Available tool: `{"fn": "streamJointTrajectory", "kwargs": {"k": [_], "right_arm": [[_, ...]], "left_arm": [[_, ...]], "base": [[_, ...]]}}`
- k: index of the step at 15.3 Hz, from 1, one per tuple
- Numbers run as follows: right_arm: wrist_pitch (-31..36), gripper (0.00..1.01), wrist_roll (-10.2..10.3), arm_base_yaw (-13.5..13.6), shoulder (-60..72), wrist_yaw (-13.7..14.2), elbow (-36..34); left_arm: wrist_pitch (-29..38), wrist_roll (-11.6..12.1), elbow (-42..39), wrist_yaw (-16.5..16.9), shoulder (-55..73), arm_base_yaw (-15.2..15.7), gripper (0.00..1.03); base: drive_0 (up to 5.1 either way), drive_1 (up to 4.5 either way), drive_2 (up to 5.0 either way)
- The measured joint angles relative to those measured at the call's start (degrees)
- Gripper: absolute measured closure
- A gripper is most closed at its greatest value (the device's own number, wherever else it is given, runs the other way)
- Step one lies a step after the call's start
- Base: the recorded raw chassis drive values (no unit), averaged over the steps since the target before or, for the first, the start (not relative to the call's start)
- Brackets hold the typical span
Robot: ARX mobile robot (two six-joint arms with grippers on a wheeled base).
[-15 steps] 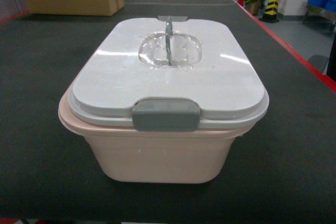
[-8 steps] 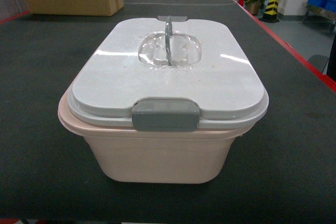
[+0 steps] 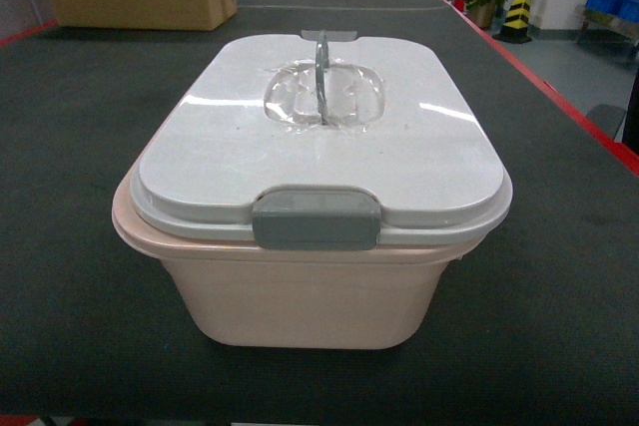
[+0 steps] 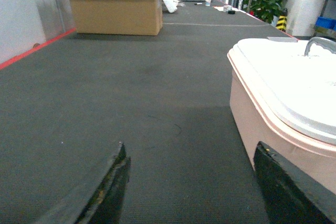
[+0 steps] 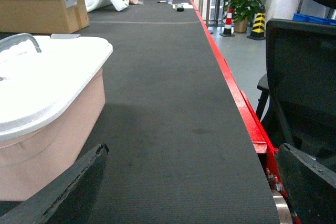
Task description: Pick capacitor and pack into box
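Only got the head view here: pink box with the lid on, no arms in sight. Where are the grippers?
Observer: The left gripper sits low over the mat, left of the pink box, jaws spread, nothing between them.
Operator: And the right one?
Observer: The right gripper is open too, on the box's other side, near the table's red edge. A black chair stands just past that edge.
Operator: Any capacitor in either wrist view?
Observer: None that I can see. Both show bare mat beside the box, and the white lid is closed with its handle up.
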Motion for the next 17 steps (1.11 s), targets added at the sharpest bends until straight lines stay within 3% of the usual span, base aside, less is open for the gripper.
{"fn": "streamJointTrajectory", "kwargs": {"k": [1,2,17], "right_arm": [[0.00,0.03,0.00,0.00,0.00,0.00,0.00],[0.00,0.03,0.00,0.00,0.00,0.00,0.00],[0.00,0.03,0.00,0.00,0.00,0.00,0.00]], "left_arm": [[0.02,0.00,0.00,0.00,0.00,0.00,0.25],[0.00,0.02,0.00,0.00,0.00,0.00,0.03],[0.02,0.02,0.00,0.00,0.00,0.00,0.05]], "base": [[0.0,0.00,0.0],[0.0,0.00,0.0],[0.0,0.00,0.0]]}}
